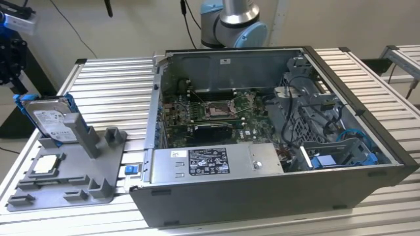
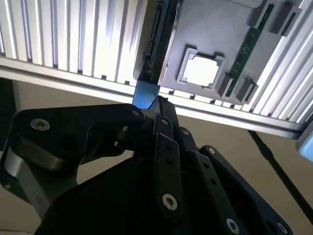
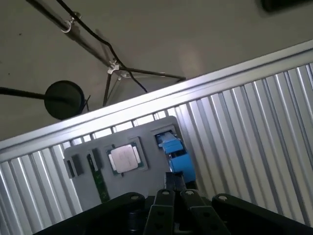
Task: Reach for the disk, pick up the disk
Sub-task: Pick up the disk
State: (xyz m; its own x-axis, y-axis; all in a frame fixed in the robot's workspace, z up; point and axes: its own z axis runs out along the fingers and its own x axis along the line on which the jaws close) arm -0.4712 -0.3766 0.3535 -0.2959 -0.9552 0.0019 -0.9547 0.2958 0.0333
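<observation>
The disk [image 1: 52, 120], a silver-grey drive with a white label in a bright blue frame, stands upright in a slot at the back of a grey holder [image 1: 72, 167] on the exterior view's left. In the second wrist view the disk [image 2: 157, 44] appears edge-on, dark with a blue end. Its blue frame [image 3: 175, 152] shows in the first wrist view. My gripper [image 2: 159, 105] is down at the top of it, fingers drawn together at the blue frame. The black gripper [image 3: 174, 182] points down at the blue frame.
On the holder lie a square silver chip [image 1: 47, 164] [image 2: 201, 70] [image 3: 123, 158] and a green memory stick [image 2: 247, 46]. An open computer case [image 1: 262, 196] stands beside the holder on the ribbed aluminium table [image 1: 111, 83]. A stand with cables [image 3: 117, 68] is on the floor past the table edge.
</observation>
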